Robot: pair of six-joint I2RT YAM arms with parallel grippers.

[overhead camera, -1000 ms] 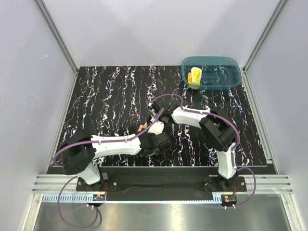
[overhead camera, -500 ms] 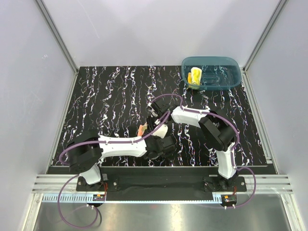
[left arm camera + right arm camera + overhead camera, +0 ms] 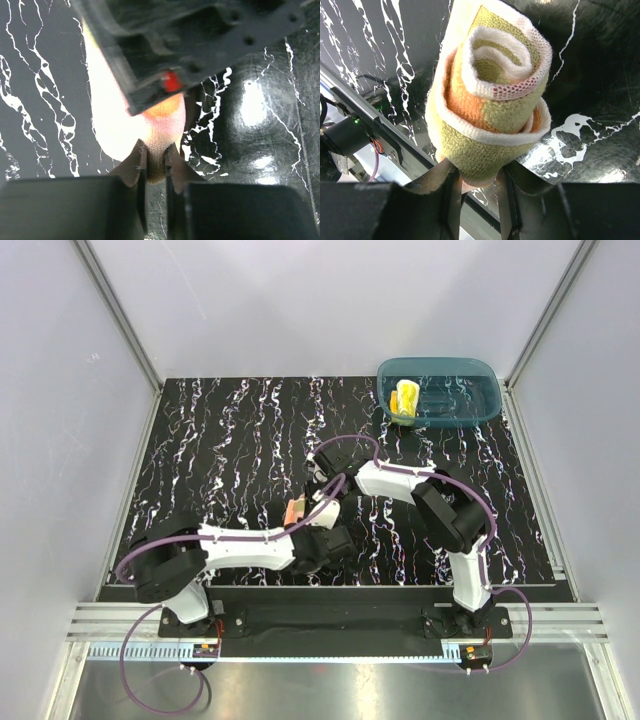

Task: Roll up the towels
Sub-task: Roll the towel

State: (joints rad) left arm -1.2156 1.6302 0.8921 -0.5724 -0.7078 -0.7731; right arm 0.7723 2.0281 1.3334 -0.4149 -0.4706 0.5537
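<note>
The orange and yellow-green towel (image 3: 490, 100) is wound into a loose roll and held just above the black marbled mat. My right gripper (image 3: 476, 172) is shut on the roll's lower side. My left gripper (image 3: 156, 150) is shut on a tail end of the same towel (image 3: 120, 115), with the right gripper's body looming right over it. From above, only a scrap of the orange towel (image 3: 293, 511) shows between the two wrists near the mat's front middle. The yellow towel (image 3: 405, 400) lies rolled inside the teal tub.
The teal tub (image 3: 470, 410) stands at the mat's back right corner. The mat's front edge and a metal rail (image 3: 375, 135) lie close below the held roll. Both arms cross tightly at the front middle, with purple cables looping over them.
The left gripper has closed on the towel's end. The left arm has drawn slightly toward the front edge, and the orange towel has shifted a little with it. The right arm has stayed put.
</note>
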